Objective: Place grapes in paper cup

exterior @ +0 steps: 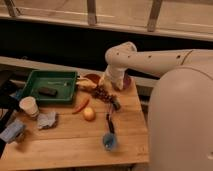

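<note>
The grapes (pixel 100 92), a small dark reddish-purple bunch, lie on the wooden table (pixel 70 142) right of the green tray. The white paper cup (pixel 28 106) stands at the table's left edge, well apart from the grapes. My gripper (pixel 106 83) hangs at the end of the white arm, just above and right of the grapes at the table's back.
A green tray (pixel 50 86) holds a dark object. An orange-red pepper (pixel 81 105) and a round yellow fruit (pixel 89 114) lie mid-table. A small blue cup (pixel 109 142) stands near the front. A purple bowl (pixel 125 81) sits behind the arm. Crumpled cloths (pixel 46 120) lie at the left.
</note>
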You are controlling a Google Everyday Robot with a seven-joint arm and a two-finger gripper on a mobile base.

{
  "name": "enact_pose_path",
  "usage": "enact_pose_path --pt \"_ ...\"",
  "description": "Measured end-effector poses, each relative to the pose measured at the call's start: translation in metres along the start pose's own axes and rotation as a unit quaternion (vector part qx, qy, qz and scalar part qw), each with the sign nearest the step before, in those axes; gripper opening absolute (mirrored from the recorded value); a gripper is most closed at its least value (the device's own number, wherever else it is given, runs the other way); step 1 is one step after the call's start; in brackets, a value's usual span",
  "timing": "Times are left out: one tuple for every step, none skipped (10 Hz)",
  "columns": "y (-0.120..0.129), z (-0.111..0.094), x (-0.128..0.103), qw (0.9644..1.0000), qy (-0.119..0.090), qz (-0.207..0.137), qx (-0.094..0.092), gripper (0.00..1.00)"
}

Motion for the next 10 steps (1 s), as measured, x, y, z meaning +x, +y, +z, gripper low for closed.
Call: enact_pose_path --pt "0.002 0.000 0.000 1.0000 0.000 -0.001 -0.001 0.73" --pt "0.002 0.001 0.001 1.0000 0.002 -0.001 -0.001 0.73" --pt "0.002 0.004 0.002 0.9999 0.008 -0.005 0.004 0.73" --pt "0.009 0.014 0.004 0.9997 0.015 -0.014 0.010 0.73" --pt "0.016 0.027 0.006 0.9994 0.025 -0.021 0.015 0.73" --pt "0.013 0.036 0.006 0.9989 0.033 -0.026 0.021 0.73" --pt "0.010 0.046 0.007 0.9984 0.042 -0.029 0.024 0.73" --pt "0.012 0.057 0.008 0.9981 0.050 -0.032 0.019 0.73" --pt "0.017 0.071 0.008 0.9975 0.059 -0.037 0.014 0.73" --pt "0.022 0.084 0.007 0.9969 0.065 -0.043 0.009 0.73"
